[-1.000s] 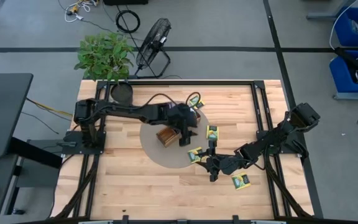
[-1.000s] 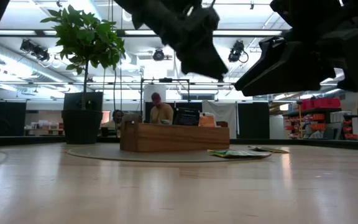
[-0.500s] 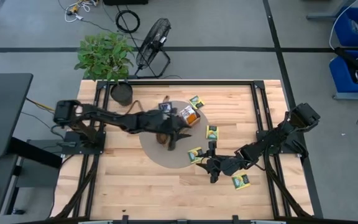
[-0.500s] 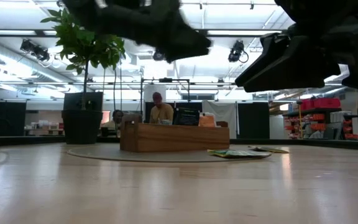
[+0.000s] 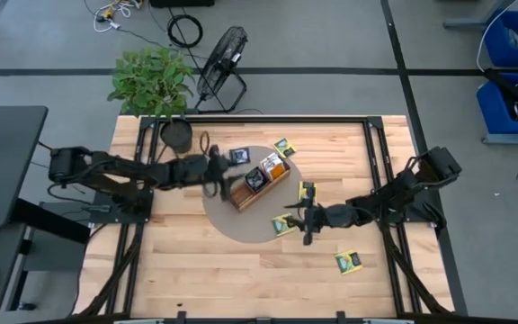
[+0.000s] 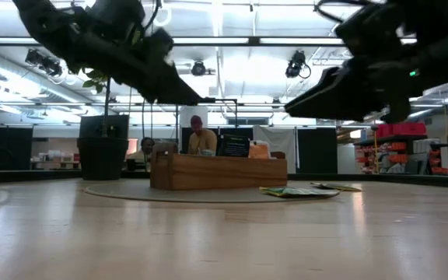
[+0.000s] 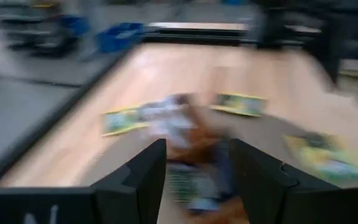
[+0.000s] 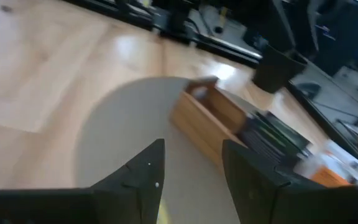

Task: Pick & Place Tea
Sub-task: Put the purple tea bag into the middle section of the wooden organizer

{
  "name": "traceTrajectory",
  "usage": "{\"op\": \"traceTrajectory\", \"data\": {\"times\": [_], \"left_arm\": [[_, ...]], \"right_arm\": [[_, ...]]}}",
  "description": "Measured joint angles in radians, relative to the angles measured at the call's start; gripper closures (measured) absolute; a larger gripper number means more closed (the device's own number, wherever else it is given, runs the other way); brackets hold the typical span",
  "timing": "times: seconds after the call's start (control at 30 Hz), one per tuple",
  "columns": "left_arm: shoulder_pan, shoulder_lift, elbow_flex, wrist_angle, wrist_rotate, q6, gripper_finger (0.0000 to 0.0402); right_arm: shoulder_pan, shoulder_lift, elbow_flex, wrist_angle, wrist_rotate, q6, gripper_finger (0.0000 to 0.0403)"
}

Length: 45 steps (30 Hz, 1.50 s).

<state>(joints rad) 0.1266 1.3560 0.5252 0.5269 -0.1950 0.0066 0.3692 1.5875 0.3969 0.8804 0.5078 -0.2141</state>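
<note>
We see a robotics lab or workshop: a wooden table (image 5: 196,261) in a black metal frame on grey floor, blue storage bins (image 5: 515,36) at the far right, ceiling lamps (image 6: 199,68) (many of them), and a person (image 6: 201,138) seated at a monitor (image 6: 234,145) far behind.

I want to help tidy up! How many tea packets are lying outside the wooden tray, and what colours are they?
Yellow-green packets: 4
Dark navy packet: 1
Total outside the wooden tray: 5
</note>
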Motion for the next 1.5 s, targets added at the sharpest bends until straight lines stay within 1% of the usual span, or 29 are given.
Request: {"op": "traceTrajectory", "data": {"times": [0.07, 0.17, 0.23, 0.3, 0.37, 0.43, 0.57, 0.63, 0.8, 0.97, 1.2, 1.27, 1.37, 1.5], "left_arm": [[0.043, -0.017, -0.018, -0.002, -0.035, -0.005, 0.022], [0.115, -0.019, -0.027, 0.007, -0.03, -0.071, 0.022], [0.169, -0.017, -0.025, 0.0, -0.024, -0.146, 0.022], [0.227, -0.014, -0.025, -0.003, 0.016, -0.188, 0.022], [0.28, -0.011, -0.025, -0.02, 0.088, -0.21, 0.022], [0.329, -0.011, -0.025, -0.033, 0.155, -0.228, 0.022], [0.42, -0.011, -0.025, -0.071, 0.207, -0.227, 0.022], [0.46, -0.008, -0.025, -0.079, 0.235, -0.237, 0.022], [0.525, 0.018, -0.024, -0.079, 0.321, -0.276, 0.022], [0.545, 0.043, -0.024, -0.11, 0.353, -0.277, 0.022], [0.5, 0.071, -0.024, -0.103, 0.334, -0.295, 0.022], [0.477, 0.073, -0.024, -0.11, 0.297, -0.287, 0.022], [0.441, 0.09, -0.023, -0.108, 0.207, -0.292, 0.022], [0.427, 0.134, -0.023, -0.079, 0.192, -0.287, 0.022]], "right_arm": [[-0.029, 0.0, -0.002, -0.005, -0.009, 0.009, 0.0234], [-0.069, 0.0, -0.002, -0.012, -0.048, 0.009, 0.0234], [-0.093, 0.0, -0.002, -0.004, -0.063, -0.005, 0.0234], [-0.117, 0.0, -0.002, -0.014, -0.08, -0.015, 0.0234], [-0.141, 0.0, -0.002, -0.024, -0.115, -0.028, 0.0234], [-0.169, 0.0, -0.002, -0.024, -0.175, -0.032, 0.0234], [-0.218, 0.0, -0.002, 0.009, -0.298, -0.035, 0.0234], [-0.234, 0.0, -0.002, 0.009, -0.317, -0.044, 0.0234], [-0.253, 0.0, -0.002, 0.001, -0.318, -0.057, 0.0234], [-0.253, 0.0, -0.002, 0.001, -0.344, -0.06, 0.0234], [-0.253, 0.0, -0.002, -0.013, -0.343, -0.057, 0.0234], [-0.253, 0.0, -0.002, -0.021, -0.343, -0.056, 0.0234], [-0.253, 0.0, -0.002, -0.026, -0.343, -0.056, 0.0234], [-0.253, 0.0, -0.002, -0.029, -0.343, -0.056, 0.0234]]}}
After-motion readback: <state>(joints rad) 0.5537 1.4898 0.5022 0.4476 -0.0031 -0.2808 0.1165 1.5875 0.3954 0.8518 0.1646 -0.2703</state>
